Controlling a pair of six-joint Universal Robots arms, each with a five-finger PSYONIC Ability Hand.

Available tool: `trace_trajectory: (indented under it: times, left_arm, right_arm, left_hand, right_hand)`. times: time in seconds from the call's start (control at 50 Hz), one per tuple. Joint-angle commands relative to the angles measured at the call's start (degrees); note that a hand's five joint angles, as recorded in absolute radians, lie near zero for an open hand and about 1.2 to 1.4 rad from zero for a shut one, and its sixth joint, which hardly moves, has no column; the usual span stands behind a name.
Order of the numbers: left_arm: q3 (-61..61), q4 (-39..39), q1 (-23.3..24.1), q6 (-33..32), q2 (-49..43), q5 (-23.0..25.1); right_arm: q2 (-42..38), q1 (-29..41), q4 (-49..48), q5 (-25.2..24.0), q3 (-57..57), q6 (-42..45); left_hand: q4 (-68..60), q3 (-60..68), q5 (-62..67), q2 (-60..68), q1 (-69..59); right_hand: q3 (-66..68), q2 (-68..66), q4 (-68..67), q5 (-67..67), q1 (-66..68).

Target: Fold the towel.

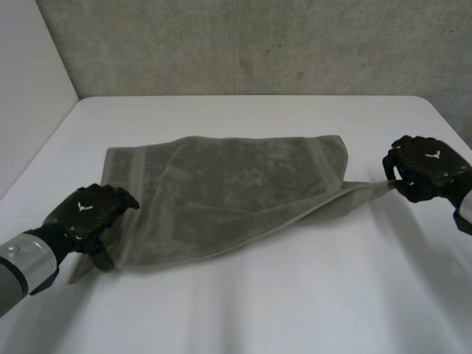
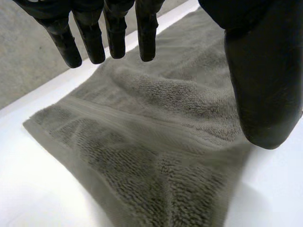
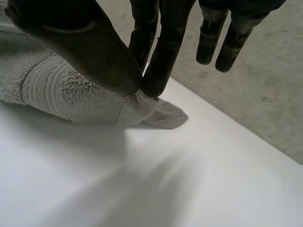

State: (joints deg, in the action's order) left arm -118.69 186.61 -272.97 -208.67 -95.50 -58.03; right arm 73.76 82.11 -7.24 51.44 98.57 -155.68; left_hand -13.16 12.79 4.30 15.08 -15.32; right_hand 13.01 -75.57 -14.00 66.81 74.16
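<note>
A grey-green towel (image 1: pixel 228 195) lies spread on the white table (image 1: pixel 243 310), its right near corner pulled out into a point. My right hand (image 1: pixel 422 167) pinches that corner between thumb and fingers (image 3: pixel 156 71), lifting the towel (image 3: pixel 61 90) a little off the table there. My left hand (image 1: pixel 92 210) hovers over the towel's left near corner, fingers (image 2: pixel 116 33) straight and apart from the thumb, holding nothing. Below that palm the towel (image 2: pixel 156 142) lies rumpled with its woven band showing.
The table (image 3: pixel 156 189) ends close beyond my right hand, with a grey wall past it. A grey wall (image 1: pixel 258 44) stands behind the table's far edge.
</note>
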Motion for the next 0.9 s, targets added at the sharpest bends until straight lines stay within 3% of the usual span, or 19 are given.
trace_trajectory:
  times: [0.02, 0.24, 0.62, 0.9]
  left_arm:
    - [-1.89, 0.68, 0.34, 0.11, -0.13, -0.50]
    - [-2.25, 3.15, 0.42, 1.43, -4.34, -0.68]
    - [-5.23, -0.81, 1.83, 1.34, -0.57, -0.85]
    - [-4.80, 4.72, 2.27, 0.99, -5.93, -4.63]
  right_arm:
    - [0.24, -0.72, -0.06, -0.46, 0.04, -0.42]
    - [0.59, -1.16, 4.59, -1.08, 0.13, -0.42]
    - [0.59, -0.64, 5.13, -2.22, 0.74, 0.11]
    - [0.68, -0.99, 5.13, -3.45, 1.01, 0.28]
  left_hand:
    - [3.16, -2.79, 4.81, 4.03, -3.79]
    - [3.16, -2.79, 18.61, 17.83, -17.59]
    - [3.16, -2.79, 13.57, 12.80, -12.55]
    - [3.16, -2.79, 20.29, 19.51, -19.27]
  right_hand:
    - [-3.01, -4.43, 4.00, 3.19, 5.84]
    - [-3.01, -4.43, 4.00, 3.19, 5.84]
    - [-3.01, -4.43, 4.00, 3.19, 5.84]
    - [-3.01, -4.43, 4.00, 3.19, 5.84]
